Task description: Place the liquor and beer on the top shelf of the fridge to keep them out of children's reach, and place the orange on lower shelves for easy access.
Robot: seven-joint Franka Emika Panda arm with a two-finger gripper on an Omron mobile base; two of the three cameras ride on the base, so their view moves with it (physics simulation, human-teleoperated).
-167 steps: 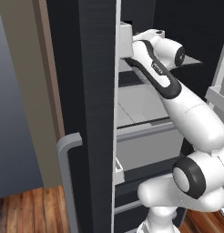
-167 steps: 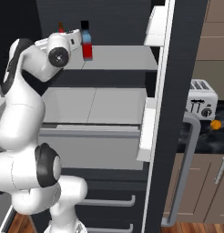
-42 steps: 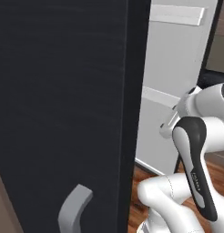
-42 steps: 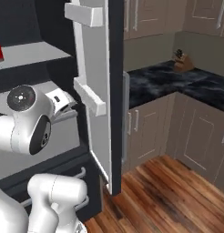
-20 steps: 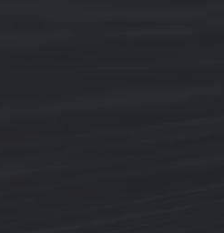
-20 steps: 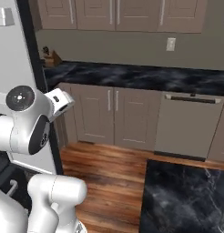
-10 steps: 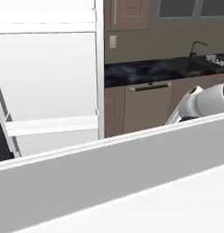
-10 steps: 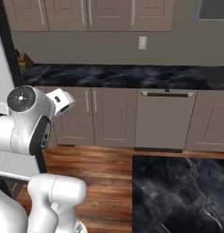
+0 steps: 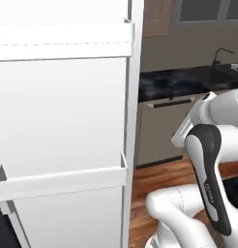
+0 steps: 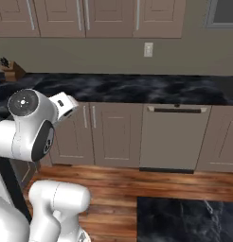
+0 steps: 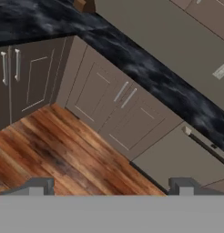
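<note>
I'm swinging past the white inner fridge door (image 9: 63, 111), wide-open empty two-finger gripper (image 11: 109, 185) facing grey-brown base cabinets (image 11: 111, 107), no orange in sight.

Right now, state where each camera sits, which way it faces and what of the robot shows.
Left base view: behind the arm, facing the fridge door's white inside; counter beyond.
Right base view: behind the arm, facing the counter, cabinets and dishwasher.
Hand view: on the hand, tilted toward the cabinets; open gripper at bottom.
All share the counter.
</note>
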